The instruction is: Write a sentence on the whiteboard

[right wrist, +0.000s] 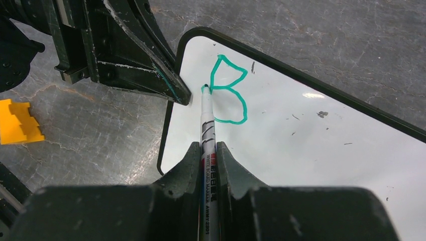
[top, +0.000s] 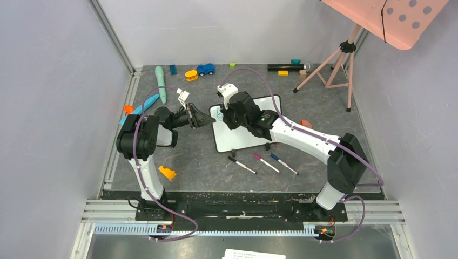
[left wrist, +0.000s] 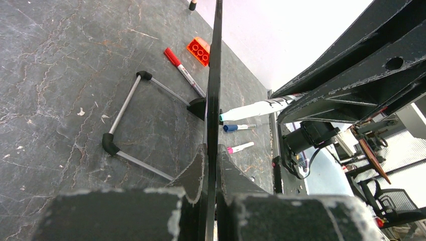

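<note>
Grey table (top: 216, 172), left gripper (left wrist: 212, 153) clamped on whiteboard (right wrist: 311, 130) edge, right gripper (right wrist: 207, 150) clenched around marker (right wrist: 207, 120), tip touching board beside teal B (right wrist: 223, 89)

You've got one teal letter (right wrist: 228, 90) on the whiteboard (right wrist: 301, 130), nr its corner: "B". On the marker (right wrist: 207, 150) barrel: "WHITE BOARD MARKER"; smaller print illegible. The paper sheet (top: 254, 254) txt is too small.
</note>
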`<state>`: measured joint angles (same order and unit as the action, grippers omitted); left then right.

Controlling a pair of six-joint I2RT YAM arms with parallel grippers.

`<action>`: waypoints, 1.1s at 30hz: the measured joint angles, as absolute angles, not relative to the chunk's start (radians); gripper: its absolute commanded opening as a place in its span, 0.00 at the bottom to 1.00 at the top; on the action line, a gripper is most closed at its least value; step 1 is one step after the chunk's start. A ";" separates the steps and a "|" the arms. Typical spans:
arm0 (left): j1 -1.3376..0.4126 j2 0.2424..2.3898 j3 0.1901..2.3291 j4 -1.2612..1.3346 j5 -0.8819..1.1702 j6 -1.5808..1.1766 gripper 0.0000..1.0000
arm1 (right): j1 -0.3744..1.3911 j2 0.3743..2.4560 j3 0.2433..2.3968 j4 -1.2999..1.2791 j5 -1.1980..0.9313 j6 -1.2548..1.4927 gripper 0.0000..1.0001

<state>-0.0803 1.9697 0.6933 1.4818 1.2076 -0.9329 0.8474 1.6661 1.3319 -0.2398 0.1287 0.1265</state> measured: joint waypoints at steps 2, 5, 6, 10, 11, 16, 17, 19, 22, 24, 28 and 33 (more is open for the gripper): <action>-0.080 1.970 0.693 1.482 1.207 -0.933 0.02 | 0.847 1.665 1.325 -0.233 0.129 0.127 0.00; -0.080 1.970 0.693 1.481 1.207 -0.933 0.02 | 0.848 1.657 1.302 -0.218 0.123 0.130 0.00; -0.080 1.970 0.693 1.481 1.207 -0.933 0.02 | 0.848 1.652 1.291 -0.215 0.119 0.130 0.00; -0.080 1.970 0.693 1.481 1.207 -0.933 0.02 | 0.850 1.637 1.254 -0.214 0.106 0.134 0.00; -0.080 1.970 0.693 1.481 1.207 -0.933 0.02 | 0.851 1.634 1.247 -0.213 0.105 0.135 0.00; -0.080 1.970 0.693 1.481 1.208 -0.933 0.02 | 0.854 1.631 1.243 -0.214 0.105 0.138 0.00; -0.080 1.970 0.693 1.481 1.208 -0.933 0.02 | 0.854 1.631 1.243 -0.214 0.104 0.138 0.00; -0.080 1.970 0.693 1.481 1.208 -0.933 0.02 | 0.854 1.631 1.243 -0.214 0.101 0.138 0.00; -0.080 1.969 0.693 1.482 1.210 -0.933 0.02 | 0.854 1.626 1.243 -0.216 0.094 0.137 0.00; -0.080 1.968 0.693 1.483 1.212 -0.933 0.02 | 0.852 1.616 1.243 -0.220 0.089 0.136 0.00; -0.080 1.968 0.693 1.483 1.212 -0.933 0.02 | 0.849 1.572 1.243 -0.221 0.096 0.133 0.00; -0.080 1.967 0.693 1.483 1.213 -0.933 0.02 | 0.842 1.497 1.240 -0.206 0.121 0.129 0.00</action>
<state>-0.0803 1.9675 0.6930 1.4826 1.2129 -0.9329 0.8417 1.4975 1.2396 -0.2058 0.1211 0.1287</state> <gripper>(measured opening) 0.052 0.131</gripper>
